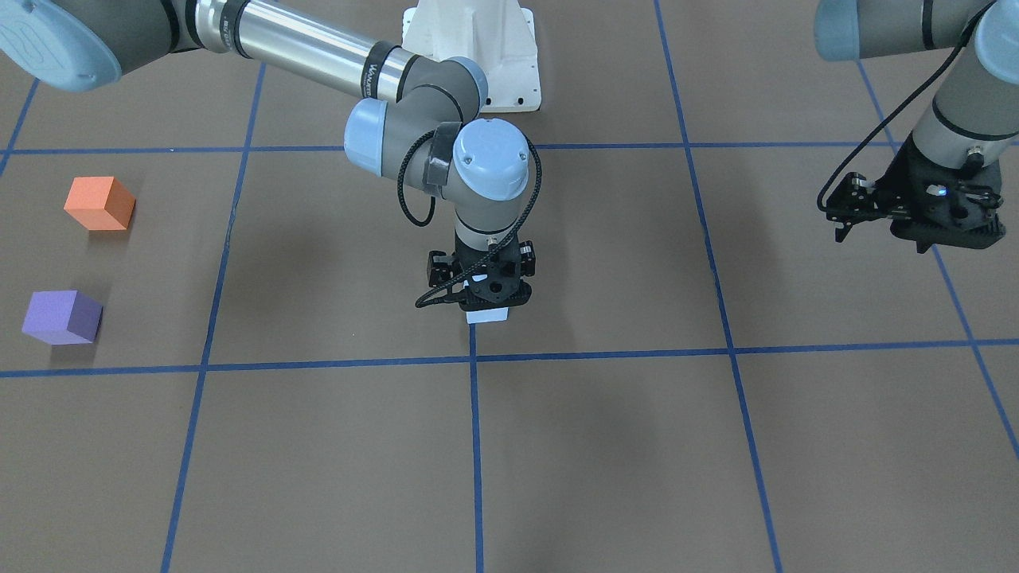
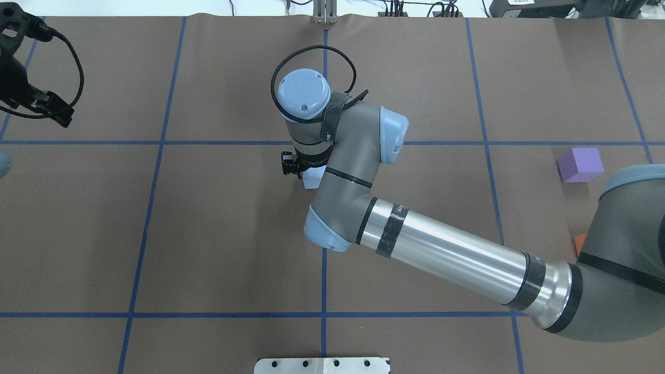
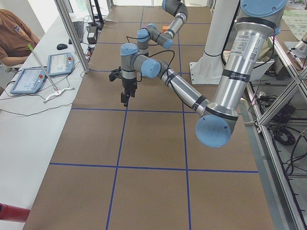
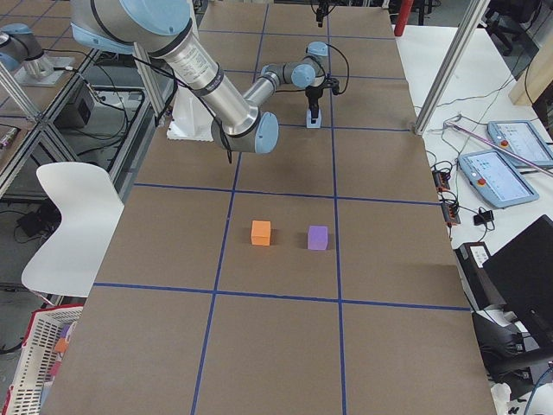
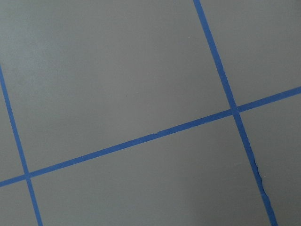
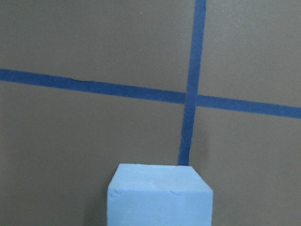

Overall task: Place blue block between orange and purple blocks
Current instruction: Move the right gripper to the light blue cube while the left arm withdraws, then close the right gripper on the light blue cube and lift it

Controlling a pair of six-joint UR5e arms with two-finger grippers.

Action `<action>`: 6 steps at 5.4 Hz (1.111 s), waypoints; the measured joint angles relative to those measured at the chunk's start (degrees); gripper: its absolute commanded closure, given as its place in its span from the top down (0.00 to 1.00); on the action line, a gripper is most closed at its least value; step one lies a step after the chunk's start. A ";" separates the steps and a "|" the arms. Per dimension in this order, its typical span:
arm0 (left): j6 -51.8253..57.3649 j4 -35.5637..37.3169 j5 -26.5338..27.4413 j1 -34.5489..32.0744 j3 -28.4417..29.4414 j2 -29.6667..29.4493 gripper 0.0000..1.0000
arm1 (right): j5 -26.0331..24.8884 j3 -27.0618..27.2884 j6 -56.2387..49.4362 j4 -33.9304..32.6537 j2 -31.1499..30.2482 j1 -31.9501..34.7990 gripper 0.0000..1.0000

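**Blue block at mid-counter, under the right end effector**

I am looking at a brown counter point(image 1: 605, 446) marked into large squares by blue tape lines point(image 1: 476, 446). The right arm point(image 2: 447, 249) is the biggest thing in the overhead view, reaching from the robot's right side across to the middle of the counter with its wrist pointing straight down. The left arm point(image 1: 967, 103) hangs well off to the robot's left, clear of all the blocks.

The right end effector point(image 1: 484, 296) sits directly over the blue block point(image 1: 487, 316), and its housing hides the fingers. I cannot tell whether they are clamped on the block or only standing around it. The left end effector point(image 1: 842, 227) carries nothing, and it stands wide open.

The blue block is at mid-counter on a tape line, just short of a crossing. The orange block point(image 1: 99, 203) and the purple block point(image 1: 62, 317) rest far away on the robot's right. The orange one is nearer the robot's base, and bare counter shows between the two.
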 measured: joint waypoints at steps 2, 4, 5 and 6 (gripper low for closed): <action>0.01 0.00 0.01 0.00 0.03 0.00 1.00 | -0.42 -0.98 -0.12 2.50 0.03 -0.07 0.97; 0.01 0.00 0.07 -0.07 0.03 0.00 1.00 | -0.60 -1.41 0.50 4.52 -0.01 -0.07 0.28; -0.01 0.03 0.05 -0.07 0.03 0.00 1.00 | -0.73 -1.43 2.18 4.80 0.01 -0.07 0.00; -0.06 0.07 0.01 -0.02 0.03 0.00 1.00 | -0.83 -0.75 3.68 4.81 0.06 0.04 0.00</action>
